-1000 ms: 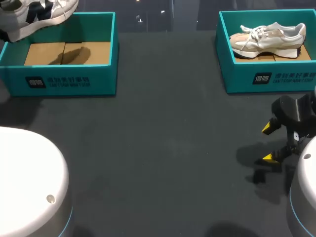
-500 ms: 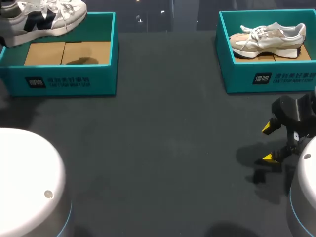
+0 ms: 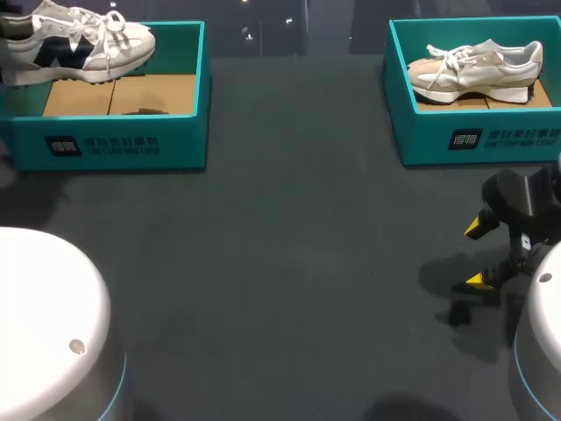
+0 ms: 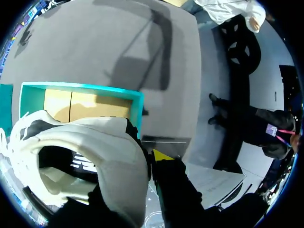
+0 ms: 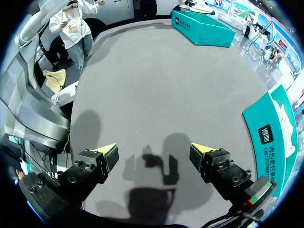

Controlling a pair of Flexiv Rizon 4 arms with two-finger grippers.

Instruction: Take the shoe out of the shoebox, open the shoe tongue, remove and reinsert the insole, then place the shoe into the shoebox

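Observation:
A white shoe with dark navy side panels point(image 3: 74, 44) hangs level above the back left corner of the left teal shoebox point(image 3: 114, 145). In the left wrist view my left gripper point(image 4: 150, 162) is shut on this shoe point(image 4: 95, 147) at its heel collar; one yellow tip shows outside the collar and the other finger is hidden inside. The open box point(image 4: 80, 88) lies below, with bare cardboard on its floor. My right gripper point(image 3: 476, 254) stands open low over the table near the right edge, with nothing between its fingers point(image 5: 154, 154).
A second teal shoebox point(image 3: 473, 136) at the back right holds a white and beige shoe point(image 3: 478, 70). It lies beside my right gripper as a teal wall point(image 5: 275, 133). The left box point(image 5: 202, 28) is far ahead. White arm bases point(image 3: 44, 307) fill the near corners.
The held shoe has swung from tilted to level and shifted to the right, further into view above the left box. Its shadow on the cardboard has shrunk. The right arm has not moved.

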